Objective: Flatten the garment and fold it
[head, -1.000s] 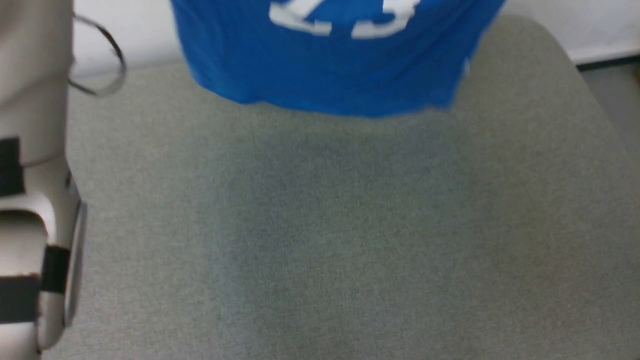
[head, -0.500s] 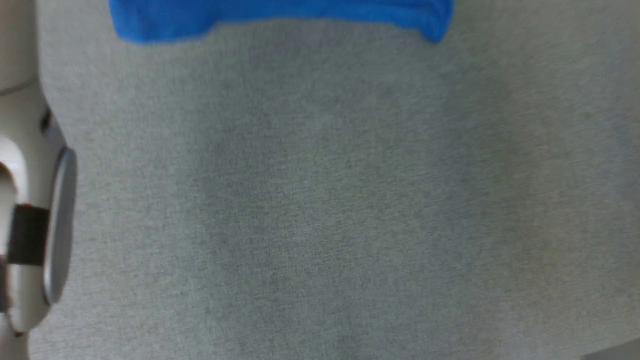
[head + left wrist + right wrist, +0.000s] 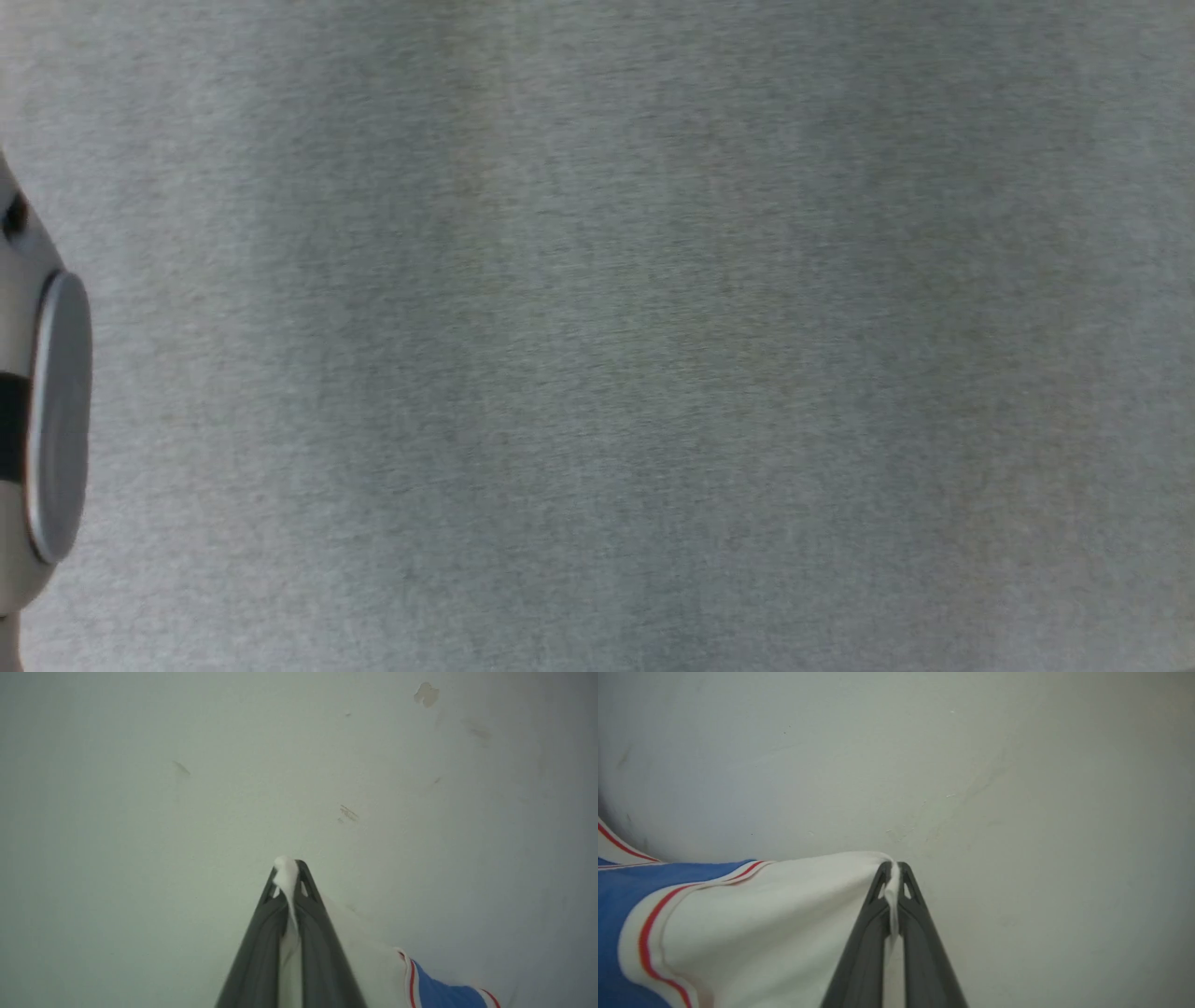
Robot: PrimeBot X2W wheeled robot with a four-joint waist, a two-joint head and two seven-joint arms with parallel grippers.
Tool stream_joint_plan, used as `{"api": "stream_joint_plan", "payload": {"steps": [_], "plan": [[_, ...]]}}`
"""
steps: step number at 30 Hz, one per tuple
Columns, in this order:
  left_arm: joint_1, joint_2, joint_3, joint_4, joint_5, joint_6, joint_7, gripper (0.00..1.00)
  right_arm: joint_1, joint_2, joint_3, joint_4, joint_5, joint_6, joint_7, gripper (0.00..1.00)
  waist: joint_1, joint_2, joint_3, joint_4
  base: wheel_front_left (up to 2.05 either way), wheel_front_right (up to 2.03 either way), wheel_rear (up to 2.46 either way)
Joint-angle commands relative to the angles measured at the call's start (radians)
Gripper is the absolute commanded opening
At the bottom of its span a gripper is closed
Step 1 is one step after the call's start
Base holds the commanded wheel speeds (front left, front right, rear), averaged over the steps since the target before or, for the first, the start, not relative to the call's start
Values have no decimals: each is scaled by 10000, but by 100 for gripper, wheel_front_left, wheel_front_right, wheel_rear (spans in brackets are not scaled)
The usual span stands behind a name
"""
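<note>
The left fingers (image 3: pixel 266 933) are shut tight on a white bit of the blue T-shirt with white sleeves and red stripes (image 3: pixel 369 961), which spreads toward 4 o'clock. The right fingers (image 3: pixel 871 933) pinch white cloth too; there the T-shirt (image 3: pixel 761 914) spreads toward 8 o'clock.

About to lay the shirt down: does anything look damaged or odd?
Grips look sound: left end effector and right end effector each pinch white sleeve cloth of the shirt. Only oddity: a paint chip and scuffs on the pale wall behind.
</note>
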State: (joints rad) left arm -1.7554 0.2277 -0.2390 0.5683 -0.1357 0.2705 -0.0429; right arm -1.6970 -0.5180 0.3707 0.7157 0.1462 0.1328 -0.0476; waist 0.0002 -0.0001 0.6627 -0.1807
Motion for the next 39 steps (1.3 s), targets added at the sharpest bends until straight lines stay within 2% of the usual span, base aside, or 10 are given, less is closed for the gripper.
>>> {"api": "stream_joint_plan", "payload": {"steps": [1, 5, 6, 9, 10, 14, 18, 27, 34, 39], "plan": [[223, 37, -22, 58, -167, -262, 118, 0, 119, -157, 194, -53, 237, -21, -61, 0, -2, 1, -93, 240, 0, 0, 0], [826, 117, -233, 101, -691, -1245, 865, 0, 596, -417, 752, -353, 1302, -21, 157, 0, -2, 1, -461, 448, 0, 0, 0], [1241, 189, -335, 21, -975, -1724, 1369, 0, 972, -653, 1151, -722, 1848, -21, 312, 0, -2, 1, -686, 513, 0, 0, 0], [2041, 353, -464, -355, -1402, -2342, 2148, 0, 1724, -1113, 1734, -1538, 2774, -21, 583, 0, -2, 1, -1060, 570, 0, 0, 0], [2041, 353, -464, -355, -1402, -2342, 2148, 0, 1724, -1113, 1734, -1538, 2774, -21, 583, 0, -2, 1, -1060, 570, 0, 0, 0], [3639, 635, -462, -1482, -2056, -2786, 3137, 0, 3047, -1745, 2106, -2928, 4040, -21, 841, 0, -2, 1, -1643, 573, 0, 0, 0], [5777, 855, -209, -3290, -2756, -2631, 3848, 0, 4746, -2049, 1908, -4168, 5110, -21, 1102, 0, -2, 1, -2237, 480, 0, 0, 0], [11223, 926, -113, -7621, -3643, -1614, 4548, 0, 9294, -1951, 479, -6228, 6316, -21, 1717, 0, -2, 1, -3385, 411, 0, 0, 0], [15610, 1457, -604, -8945, -4245, -1417, 5132, 0, 13108, -1416, -785, -7568, 6763, -21, 2385, 0, -2, 1, -4291, 359, 0, 0, 0], [17663, 2320, -903, -9260, -4338, -1455, 5824, 0, 15599, -1279, -1498, -8246, 6819, -21, 2655, 0, -2, 1, -4792, 439, 0, 0, 0]]}}
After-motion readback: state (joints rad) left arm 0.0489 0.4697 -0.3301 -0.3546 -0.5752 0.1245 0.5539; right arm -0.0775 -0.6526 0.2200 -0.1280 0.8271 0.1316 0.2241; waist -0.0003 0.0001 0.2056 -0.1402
